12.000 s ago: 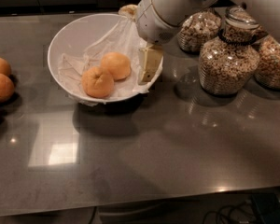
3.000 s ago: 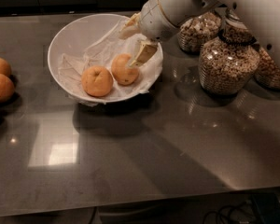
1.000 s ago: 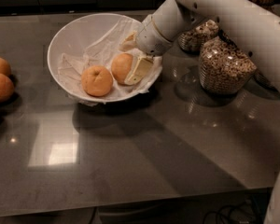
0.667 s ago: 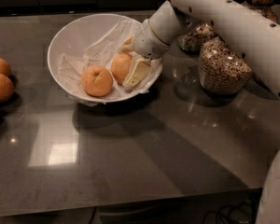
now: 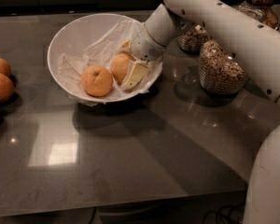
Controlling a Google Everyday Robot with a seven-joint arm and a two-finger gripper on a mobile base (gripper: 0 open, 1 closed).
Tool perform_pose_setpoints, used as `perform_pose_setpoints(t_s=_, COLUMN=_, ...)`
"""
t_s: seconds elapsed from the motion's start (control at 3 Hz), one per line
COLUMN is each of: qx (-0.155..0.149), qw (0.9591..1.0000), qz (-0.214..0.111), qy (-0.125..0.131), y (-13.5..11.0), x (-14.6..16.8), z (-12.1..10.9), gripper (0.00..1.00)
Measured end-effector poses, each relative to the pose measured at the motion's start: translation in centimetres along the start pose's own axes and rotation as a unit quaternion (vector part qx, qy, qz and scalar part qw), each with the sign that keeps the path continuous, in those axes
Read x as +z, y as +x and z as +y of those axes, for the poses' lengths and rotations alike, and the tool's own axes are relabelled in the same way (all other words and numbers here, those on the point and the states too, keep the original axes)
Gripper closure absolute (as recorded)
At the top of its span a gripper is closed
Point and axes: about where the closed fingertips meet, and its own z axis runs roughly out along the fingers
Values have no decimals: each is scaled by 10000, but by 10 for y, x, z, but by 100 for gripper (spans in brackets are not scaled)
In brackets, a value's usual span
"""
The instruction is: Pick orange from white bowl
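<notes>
- My arm (image 5: 233, 29) crosses the top right and hides parts of the glass jars (image 5: 218, 70) behind it; I can make out three jars, all filled with something grainy; the rearmost is cut off by the upper edge
- At the left edge lie loose oranges (image 5: 0, 87) on the tabletop (image 5: 130, 157); I count three, and the lowest is mostly cut off
- A crumpled white liner (image 5: 91, 55) covers the inside of the white bowl (image 5: 56, 41); I cannot tell whether it is paper or plastic
- Two fruits sit in the bowl: the orange (image 5: 119, 67), pale, on the right, and a deeper-orange fruit (image 5: 97, 80) just beside it on the left, touching or nearly so
- My claw (image 5: 126, 64) is down inside the bowl, still closing around the pale orange; the near finger (image 5: 136, 73) lies against its right side, and the far finger (image 5: 125, 45) shows only as a tip behind it
- The orange rests low in the bowl, near the right wall; the nearest jars stand just past that rim
</notes>
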Motion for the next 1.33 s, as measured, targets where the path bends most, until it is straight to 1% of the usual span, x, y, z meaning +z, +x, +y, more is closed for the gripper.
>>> perform_pose_setpoints(t_s=0.33, qx=10, qw=10000, qz=-1, qy=-32, y=1, x=3, z=-1, gripper=47)
perform_pose_setpoints(t_s=1.0, qx=7, qw=10000, qz=-7, qy=-34, y=1, x=3, z=-1, gripper=94)
perform_pose_setpoints(t_s=1.33, qx=-31, qw=10000, qz=-6, qy=-55, y=-2, x=4, z=-2, gripper=100)
